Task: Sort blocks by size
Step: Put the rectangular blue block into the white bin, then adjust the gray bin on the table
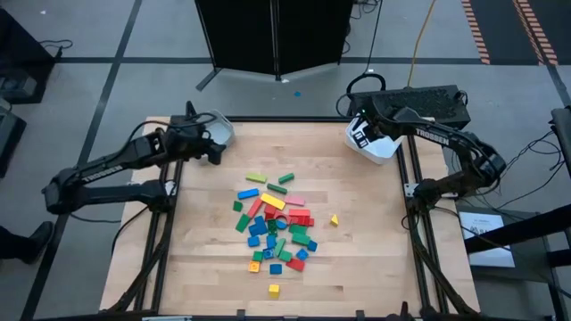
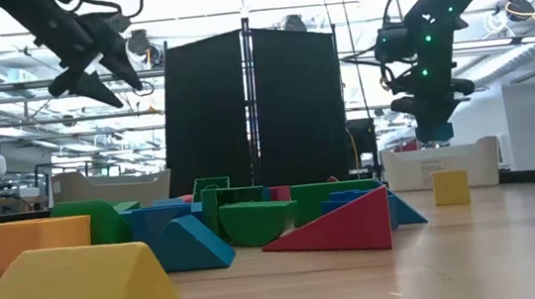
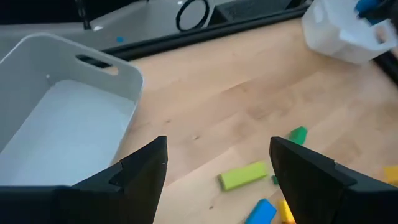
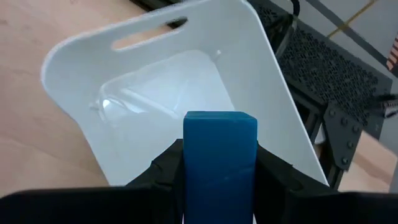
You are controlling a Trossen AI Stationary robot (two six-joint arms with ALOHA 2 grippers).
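Right gripper (image 4: 219, 171) is clamped on a blue block (image 4: 219, 163), which sits between the jaws directly above the right bin (image 4: 186, 81). Left gripper (image 3: 217, 171) stands wide open, holding nothing, beside the left bin (image 3: 68, 118). The blocks (image 1: 277, 223) lie piled mid-table, well ahead of both. Risk: the right bin appears tilted; a drop near its rim could bounce out.

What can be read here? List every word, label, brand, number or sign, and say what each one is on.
"TROSSEN": on the right arm.
Black-and-white label on the white bin under that arm: too small to read.
Papers beside the table: too small to read.
Blue block in the right gripper: no lettering shows.
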